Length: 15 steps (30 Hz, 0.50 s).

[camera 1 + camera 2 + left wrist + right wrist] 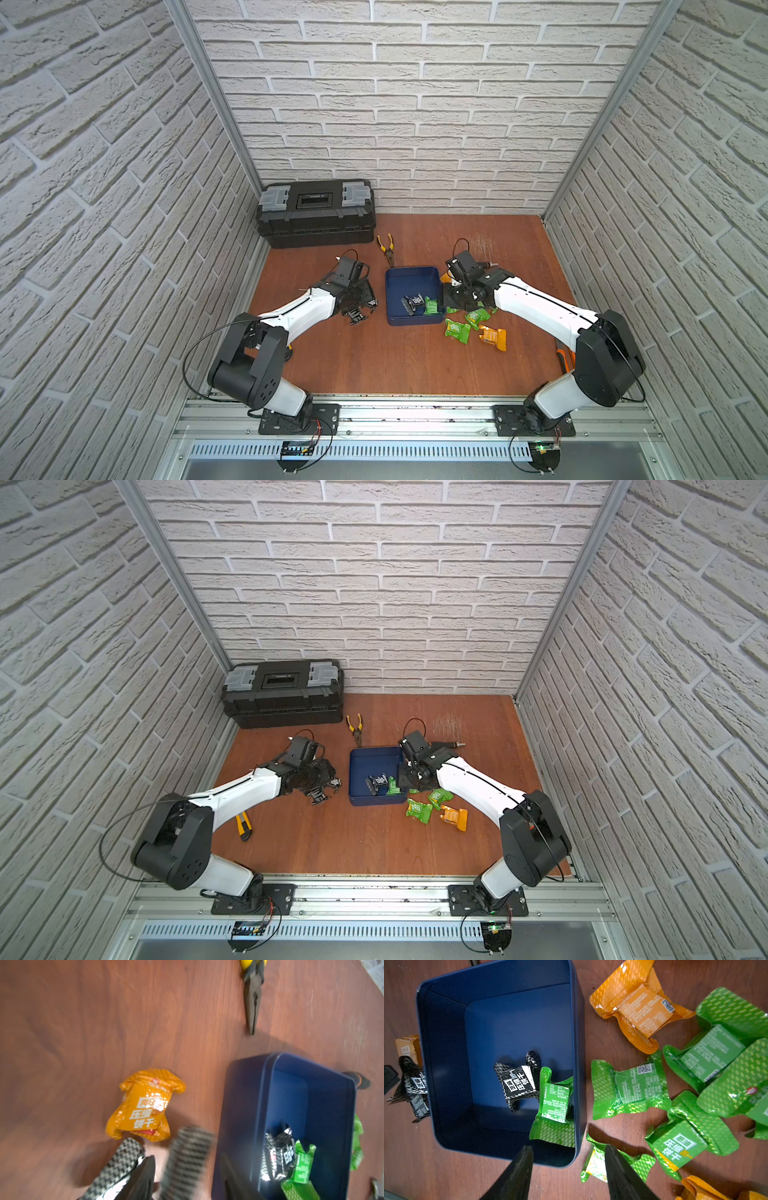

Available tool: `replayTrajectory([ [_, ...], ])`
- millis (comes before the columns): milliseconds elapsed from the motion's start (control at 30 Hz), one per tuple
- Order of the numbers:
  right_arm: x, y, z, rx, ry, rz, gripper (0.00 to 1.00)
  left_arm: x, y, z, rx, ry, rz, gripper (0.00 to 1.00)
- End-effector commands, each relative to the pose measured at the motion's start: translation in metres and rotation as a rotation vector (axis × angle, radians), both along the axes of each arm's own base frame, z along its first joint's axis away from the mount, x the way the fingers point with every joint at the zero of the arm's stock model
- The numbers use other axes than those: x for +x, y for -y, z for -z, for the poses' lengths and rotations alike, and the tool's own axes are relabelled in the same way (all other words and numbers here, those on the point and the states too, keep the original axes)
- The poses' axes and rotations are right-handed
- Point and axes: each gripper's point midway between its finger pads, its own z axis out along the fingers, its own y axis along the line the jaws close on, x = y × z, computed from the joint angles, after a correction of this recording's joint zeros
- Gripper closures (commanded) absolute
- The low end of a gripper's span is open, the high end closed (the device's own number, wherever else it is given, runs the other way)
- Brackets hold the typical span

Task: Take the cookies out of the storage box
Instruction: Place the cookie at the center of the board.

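Note:
The navy storage box [409, 276] [374, 762] stands mid-table. Inside it lie a black cookie packet [518, 1080] and a green packet [554, 1105]. My left gripper [188, 1156] is open, just left of the box, with a blurred black packet [187, 1169] loose between its jaws. Another black packet [118, 1165] and an orange packet [143, 1105] lie on the wood there. My right gripper [569, 1147] is open and empty, its jaws straddling the box's right wall [578, 1064]. Several green packets [629, 1088] and two orange ones [637, 1007] lie right of the box.
A black toolbox [316, 212] sits at the back left. Yellow-handled pliers [386, 247] lie behind the box. A yellow utility knife [243, 825] lies under the left arm, and an orange-handled tool [565, 357] by the right arm's elbow. Brick walls close three sides.

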Motion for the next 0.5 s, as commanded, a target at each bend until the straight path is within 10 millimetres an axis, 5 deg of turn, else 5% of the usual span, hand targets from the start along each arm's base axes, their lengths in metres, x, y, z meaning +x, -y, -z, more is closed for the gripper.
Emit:
replayTrajectory([
  [0, 0.009, -0.006, -0.010, 0.012, 0.045, 0.001, 0.40, 0.003, -0.013, -0.035, 0.188, 0.079, 0.025, 0.39],
  [167, 0.010, -0.005, -0.009, 0.004, 0.047, 0.002, 0.40, 0.005, 0.008, -0.055, 0.262, 0.113, 0.118, 0.40],
  [467, 0.008, 0.000, -0.008, -0.015, 0.044, 0.017, 0.42, -0.006, 0.096, -0.048, 0.272, 0.054, 0.390, 0.43],
])
